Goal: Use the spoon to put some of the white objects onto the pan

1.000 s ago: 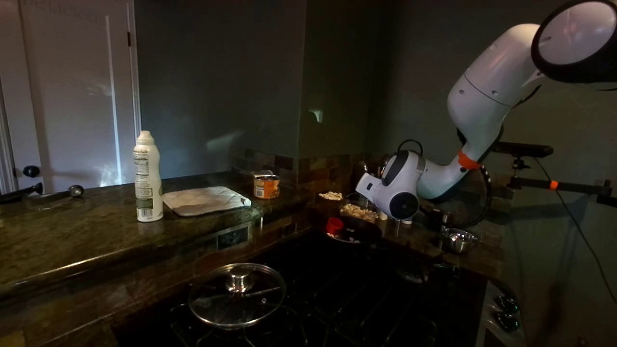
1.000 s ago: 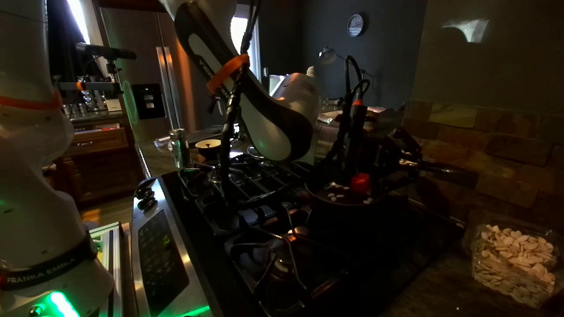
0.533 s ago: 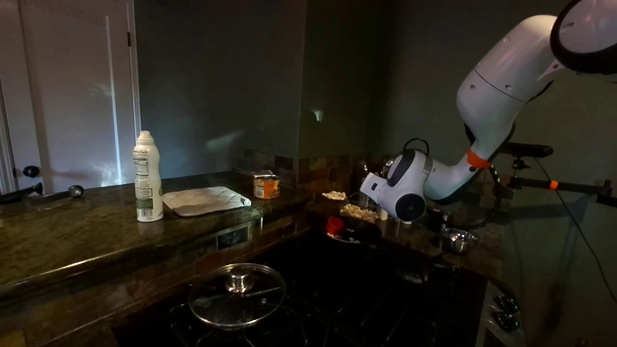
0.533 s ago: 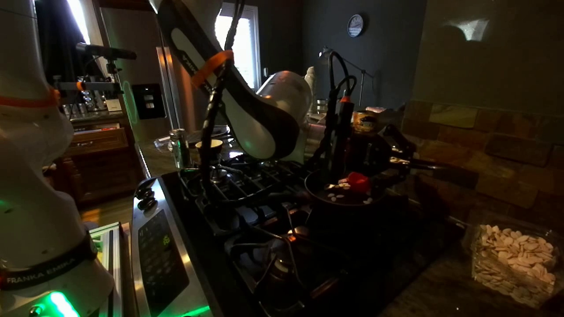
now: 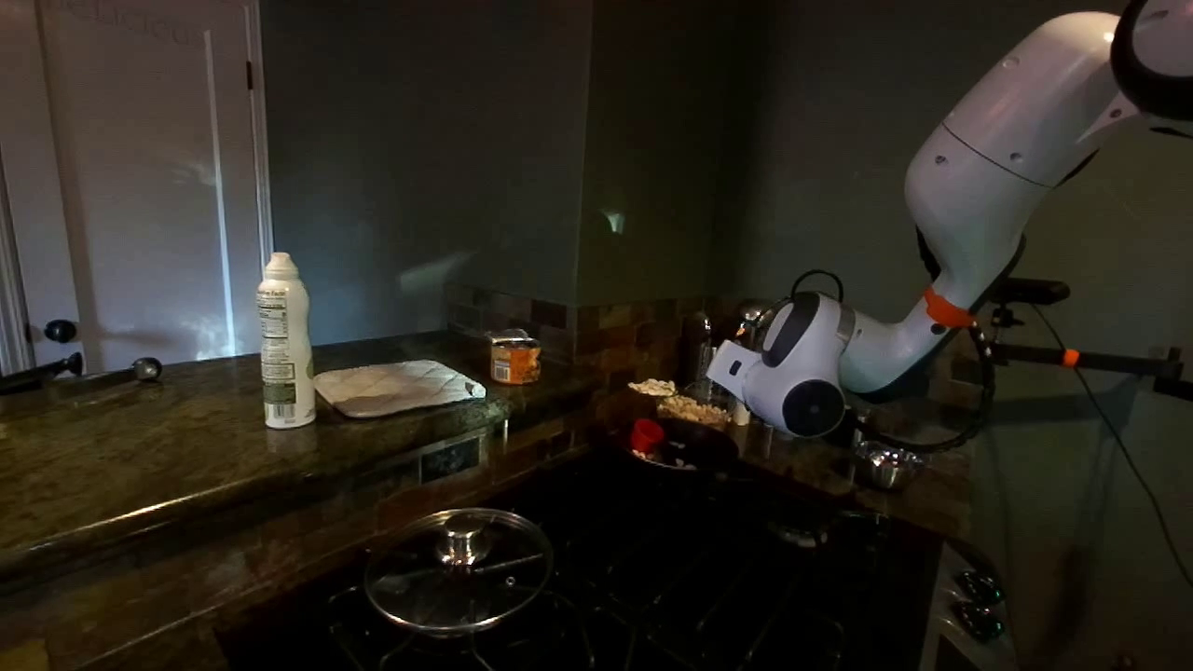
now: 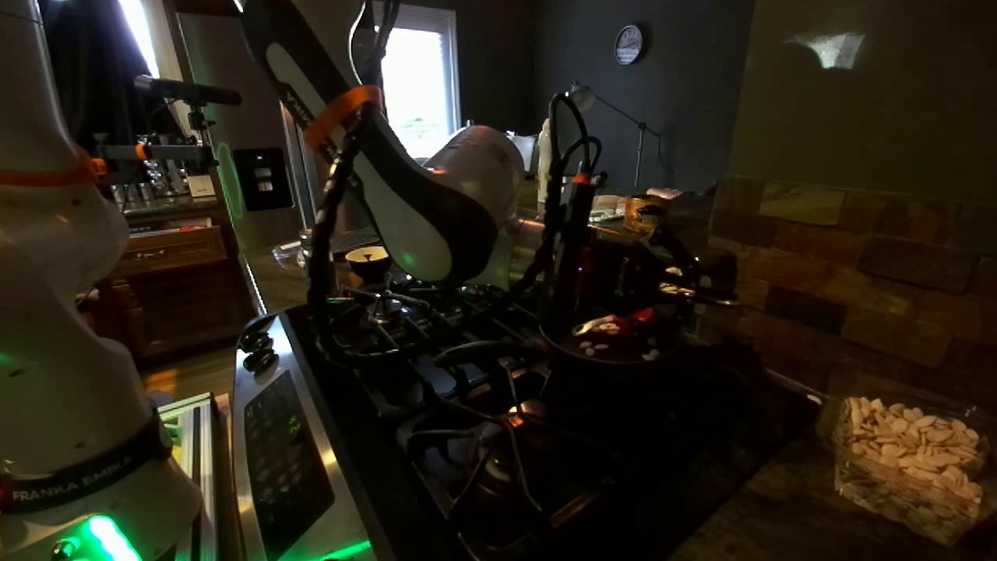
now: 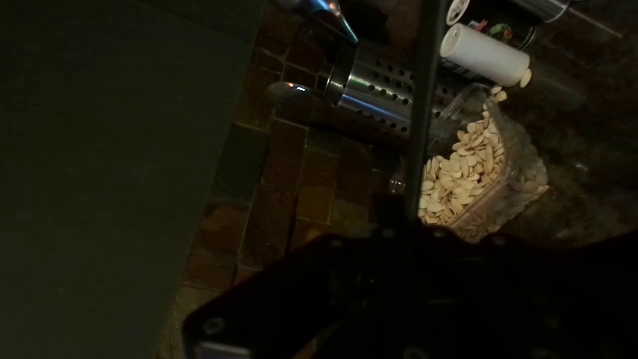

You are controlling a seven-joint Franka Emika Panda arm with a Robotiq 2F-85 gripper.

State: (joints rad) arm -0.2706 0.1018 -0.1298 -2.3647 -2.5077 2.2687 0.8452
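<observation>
The white objects are pale seeds in a clear plastic tub, also at the right of an exterior view. My gripper is shut on the dark spoon, whose handle runs up past the tub; its head is out of the wrist view. In an exterior view a heap of seeds, apparently on the spoon, hangs by the tub; the gripper is hidden there behind the wrist. The pan is dark and round on the stove, with scattered seeds and a red cup.
A pale quilted mat, white bottle and can stand on the raised counter. A glass lid lies on the stove. A perforated steel holder and white shaker stand beside the tub, near the tiled wall.
The arm has moved right in an exterior view and left in the other exterior picture. The seed heap moved slightly right and down with it, over the tub's edge. The red cup is now partly covered.
</observation>
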